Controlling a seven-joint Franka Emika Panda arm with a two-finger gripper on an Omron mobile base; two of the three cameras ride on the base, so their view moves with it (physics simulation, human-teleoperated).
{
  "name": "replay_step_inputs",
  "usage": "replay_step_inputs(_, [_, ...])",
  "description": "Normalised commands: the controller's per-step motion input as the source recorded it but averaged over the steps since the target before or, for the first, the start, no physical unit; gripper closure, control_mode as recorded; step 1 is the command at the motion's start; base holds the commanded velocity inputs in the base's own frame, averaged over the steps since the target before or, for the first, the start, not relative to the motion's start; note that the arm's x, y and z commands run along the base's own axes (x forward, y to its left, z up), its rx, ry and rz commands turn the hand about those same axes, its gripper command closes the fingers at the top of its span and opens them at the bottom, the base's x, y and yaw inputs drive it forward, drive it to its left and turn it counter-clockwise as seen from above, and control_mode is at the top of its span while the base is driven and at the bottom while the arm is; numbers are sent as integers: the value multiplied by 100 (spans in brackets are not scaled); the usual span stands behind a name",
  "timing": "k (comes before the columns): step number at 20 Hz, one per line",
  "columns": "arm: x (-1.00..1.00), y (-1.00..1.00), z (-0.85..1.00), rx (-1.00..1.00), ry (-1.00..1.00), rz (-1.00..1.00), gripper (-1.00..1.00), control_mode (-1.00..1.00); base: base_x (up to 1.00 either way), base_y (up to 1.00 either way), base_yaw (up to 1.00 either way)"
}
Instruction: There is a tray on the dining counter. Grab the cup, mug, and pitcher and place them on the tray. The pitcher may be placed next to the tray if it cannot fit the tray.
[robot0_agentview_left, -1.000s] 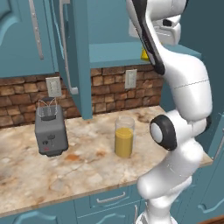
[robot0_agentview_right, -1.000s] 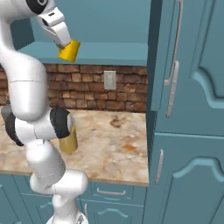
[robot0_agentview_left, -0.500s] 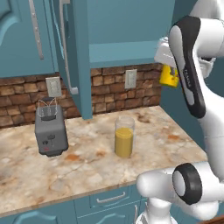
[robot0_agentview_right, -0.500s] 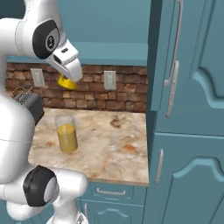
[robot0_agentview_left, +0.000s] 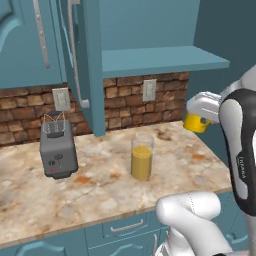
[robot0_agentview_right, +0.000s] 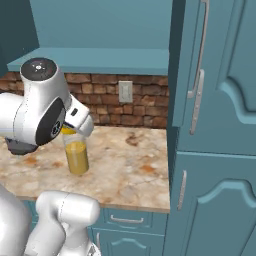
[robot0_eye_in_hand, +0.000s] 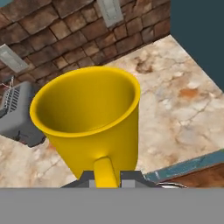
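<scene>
My gripper (robot0_agentview_left: 198, 119) is shut on the yellow mug (robot0_agentview_left: 196, 124), which hangs in the air above the kitchen counter. In the hand view the mug (robot0_eye_in_hand: 92, 118) sits close up with its mouth open and empty, and the gripper (robot0_eye_in_hand: 108, 176) pinches it at the handle side. A sliver of the mug (robot0_agentview_right: 67, 131) peeks out behind the arm in the right base view. The clear pitcher (robot0_agentview_left: 142, 157) (robot0_agentview_right: 76, 154) with orange liquid stands upright on the kitchen counter. The tray, cup and dining counter are out of view.
A grey toaster (robot0_agentview_left: 57, 150) (robot0_eye_in_hand: 17, 113) stands at the left of the marbled kitchen counter (robot0_agentview_left: 100, 192) against the brick wall. An open teal cabinet door (robot0_agentview_left: 82, 60) hangs over the counter's middle. Tall teal cabinets (robot0_agentview_right: 215, 125) close off the right side.
The arm has swung from high over the counter to the right and downward, carrying the yellow mug with it. The pitcher and toaster have stayed put.
</scene>
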Motion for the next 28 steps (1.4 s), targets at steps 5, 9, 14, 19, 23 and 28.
replay_step_inputs(5, [-5,7,-30,0,-15,21,100,-100,0,0,0])
replay_step_inputs(9, [17,21,-6,0,-2,4,100,-100,0,0,0])
replay_step_inputs(14, [16,35,0,0,0,0,100,-100,0,0,0])
replay_step_inputs(19, [3,37,-5,0,0,0,100,-100,0,0,0])
replay_step_inputs(23, [-1,18,-3,0,-1,0,100,100,-13,14,0])
replay_step_inputs(28, [0,0,0,0,0,0,100,100,-90,33,0])
